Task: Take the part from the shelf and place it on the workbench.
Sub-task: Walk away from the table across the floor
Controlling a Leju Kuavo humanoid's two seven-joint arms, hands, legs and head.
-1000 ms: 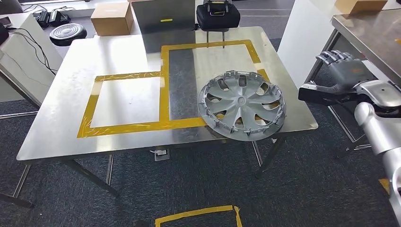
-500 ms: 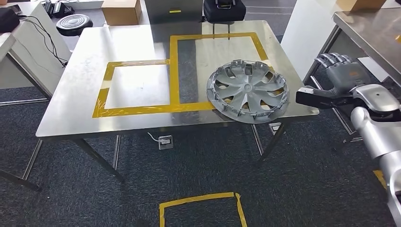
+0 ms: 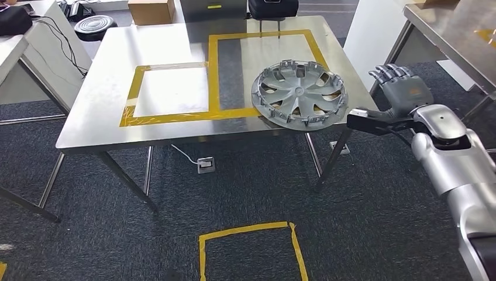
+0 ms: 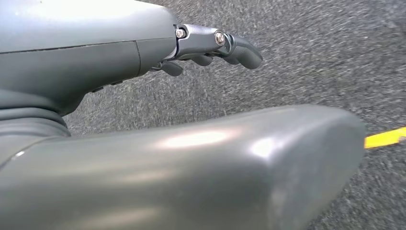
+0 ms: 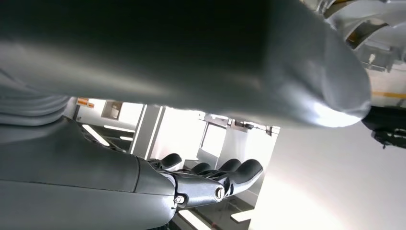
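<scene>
— Fingers (image 3: 391,72) on the right hand (image 3: 403,88) are apart, holding nothing beside the workbench (image 3: 105,76)?
— Yes. The part (image 3: 299,93) lies there, overhanging the near edge; placing looks done, so backing away may come next.
</scene>
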